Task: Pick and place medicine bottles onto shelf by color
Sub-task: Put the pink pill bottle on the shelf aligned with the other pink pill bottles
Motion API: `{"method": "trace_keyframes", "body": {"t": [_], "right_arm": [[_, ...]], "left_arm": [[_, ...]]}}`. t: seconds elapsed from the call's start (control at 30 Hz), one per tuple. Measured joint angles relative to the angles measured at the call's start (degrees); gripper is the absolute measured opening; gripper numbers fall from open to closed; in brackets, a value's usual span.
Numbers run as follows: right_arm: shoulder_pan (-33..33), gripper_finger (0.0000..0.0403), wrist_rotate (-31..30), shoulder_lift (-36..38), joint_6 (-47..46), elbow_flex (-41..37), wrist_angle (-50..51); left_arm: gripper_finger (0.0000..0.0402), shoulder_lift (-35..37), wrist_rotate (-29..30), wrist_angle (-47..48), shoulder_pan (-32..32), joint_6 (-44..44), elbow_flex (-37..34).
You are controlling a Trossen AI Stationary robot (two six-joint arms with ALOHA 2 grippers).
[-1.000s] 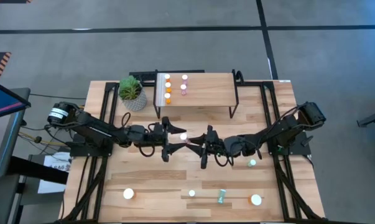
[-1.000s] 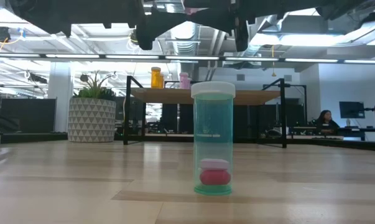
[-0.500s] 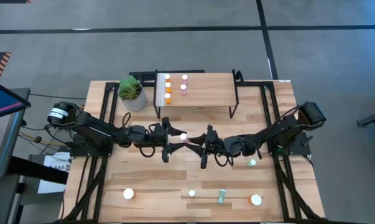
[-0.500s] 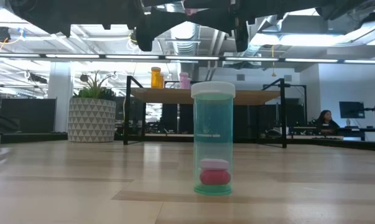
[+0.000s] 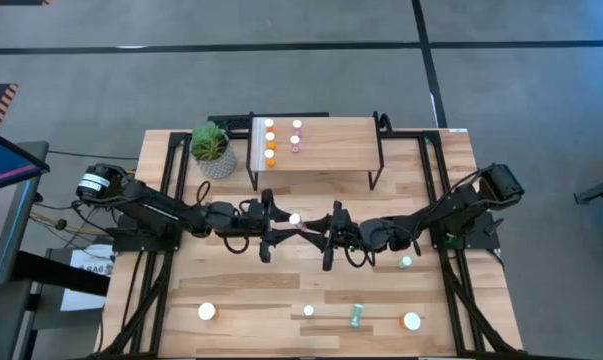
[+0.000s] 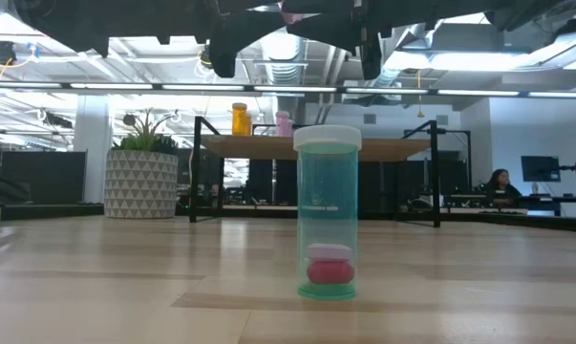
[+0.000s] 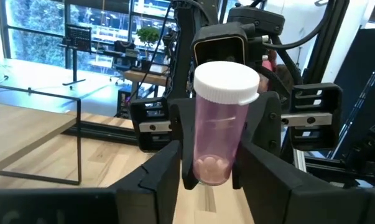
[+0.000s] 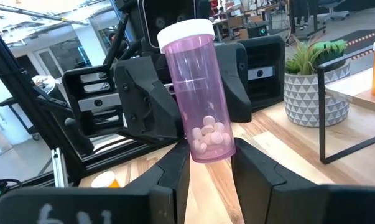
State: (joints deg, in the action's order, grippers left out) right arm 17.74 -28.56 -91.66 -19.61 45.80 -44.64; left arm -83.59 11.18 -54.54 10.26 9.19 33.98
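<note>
1. Though small from above, visible over the table's middle: pink bottle [image 5: 294, 218] held aloft between left claw [image 5: 271, 226] and right claw [image 5: 326, 238], just short of the shelf [image 5: 331, 150].
2. From table height, a teal bottle [image 6: 327, 215] standing upright in front; likely toppled if anything dropped nearby.
3. From the left wrist, close around the bottle's lower half; cannot tell whether gripping yet.
4. From the right wrist, clamped on the bottle, slightly tilted. Risk: releasing before a firm second hold, dropping or twisting it.
</note>
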Motion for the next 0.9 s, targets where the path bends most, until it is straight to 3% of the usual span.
{"method": "trace_keyframes", "body": {"t": [0.27,0.6,0.9], "right_arm": [[-0.02,0.0132,0.00,0.00,-0.44,0.00,0.38],[0.16,0.0218,0.88,-0.02,-0.42,0.04,1.31],[0.17,0.0240,1.24,4.78,-2.99,0.07,13.12]], "left_arm": [[0.0111,0.00,-0.07,0.02,0.00,-0.11,0.00],[0.0089,0.03,0.13,0.57,-0.09,-0.95,0.02],[0.0089,4.74,0.09,12.93,-1.76,-1.01,0.04]]}}
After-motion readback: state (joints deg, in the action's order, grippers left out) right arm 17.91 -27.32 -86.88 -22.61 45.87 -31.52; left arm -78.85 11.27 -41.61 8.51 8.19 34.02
